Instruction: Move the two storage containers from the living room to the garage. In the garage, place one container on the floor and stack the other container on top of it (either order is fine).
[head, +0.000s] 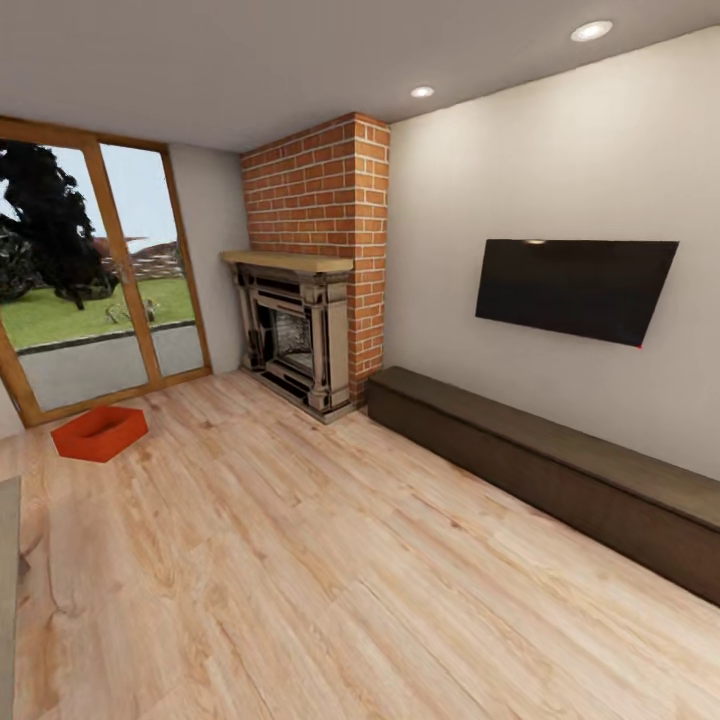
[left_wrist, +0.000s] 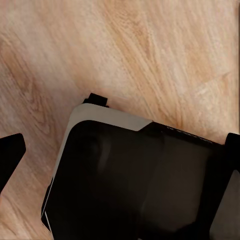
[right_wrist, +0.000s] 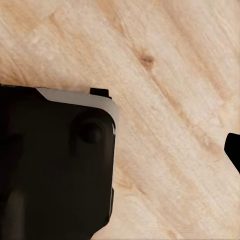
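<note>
Robot's in the living room, on the search/approach step. Nothing picked up yet. One red-orange bin (head: 100, 432) sits on the wood plank floor (head: 330, 560) just in front of the glass doors (head: 95, 270), far left in the head view, well apart from the brick fireplace (head: 305, 330), the low dark bench (head: 540, 470) and the wall TV (head: 572, 288). 2nd bin not spotted from here. Both wrist views look down at plank floor w/ the robot's dark, white-edged base (left_wrist: 130, 175) under them. Only dark finger tips show at the edges of those views, so can't tell if either gripper's fingers are spread or closed. Next move, as I judge it: turn left, drive to the bin, stop close enough to reach down, then get an arm onto its rim. Garage trip comes after.
</note>
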